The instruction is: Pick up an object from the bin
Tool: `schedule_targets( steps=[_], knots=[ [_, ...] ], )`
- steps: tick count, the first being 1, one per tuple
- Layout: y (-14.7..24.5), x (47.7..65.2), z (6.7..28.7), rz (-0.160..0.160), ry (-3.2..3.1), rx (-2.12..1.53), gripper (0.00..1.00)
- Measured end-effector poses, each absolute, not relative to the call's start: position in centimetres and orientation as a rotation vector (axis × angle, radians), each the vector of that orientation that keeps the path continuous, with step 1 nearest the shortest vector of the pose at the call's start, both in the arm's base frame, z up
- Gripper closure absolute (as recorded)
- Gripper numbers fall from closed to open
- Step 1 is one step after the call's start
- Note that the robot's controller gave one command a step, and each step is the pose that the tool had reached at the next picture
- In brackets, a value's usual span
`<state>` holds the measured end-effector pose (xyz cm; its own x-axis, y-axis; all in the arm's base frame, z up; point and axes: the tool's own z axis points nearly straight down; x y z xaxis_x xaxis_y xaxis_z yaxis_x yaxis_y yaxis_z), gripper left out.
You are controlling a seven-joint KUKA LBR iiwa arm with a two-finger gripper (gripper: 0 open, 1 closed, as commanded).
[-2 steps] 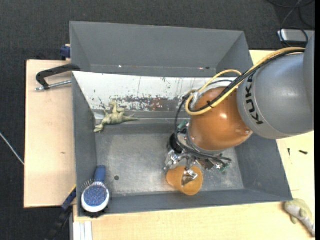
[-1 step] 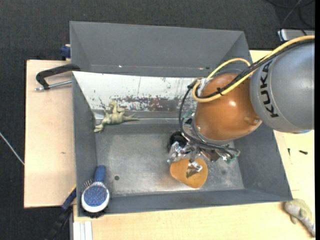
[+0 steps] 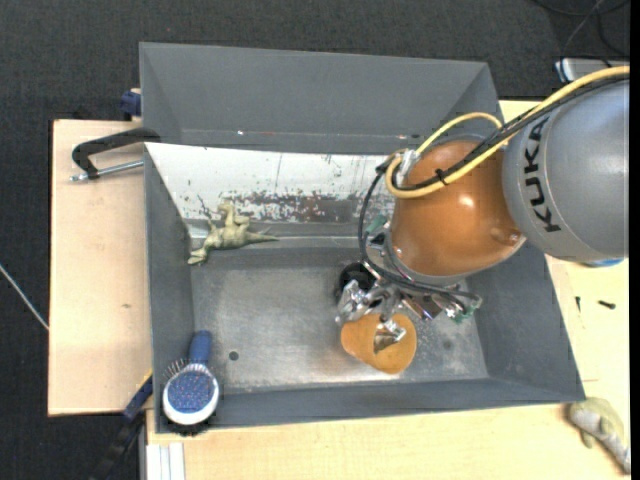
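In the grey bin (image 3: pixel 300 98), the blue round brush (image 3: pixel 190 393) in the front left corner and the pale dinosaur toy (image 3: pixel 230 232) by the back wall are well apart from the work. Right of the middle, near the front wall, lies an orange round thing (image 3: pixel 360 350), and the gripper (image 3: pixel 385 320) is low over it. Whether the claw is released or clenched, I cannot tell. I judge it best to be centred on the orange thing and lift straight upward, because it looks smooth and may slip. Counted from the left: one brush, one dinosaur, one orange thing
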<state>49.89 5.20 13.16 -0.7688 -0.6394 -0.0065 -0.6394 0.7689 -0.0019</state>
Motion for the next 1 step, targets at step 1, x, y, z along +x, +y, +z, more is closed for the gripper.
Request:
schedule_targets(
  steps=[1],
  knots=[
    [5.33, 50.07, 17.66, -0.001, 2.946, -1.063, 1.00]
  ],
)
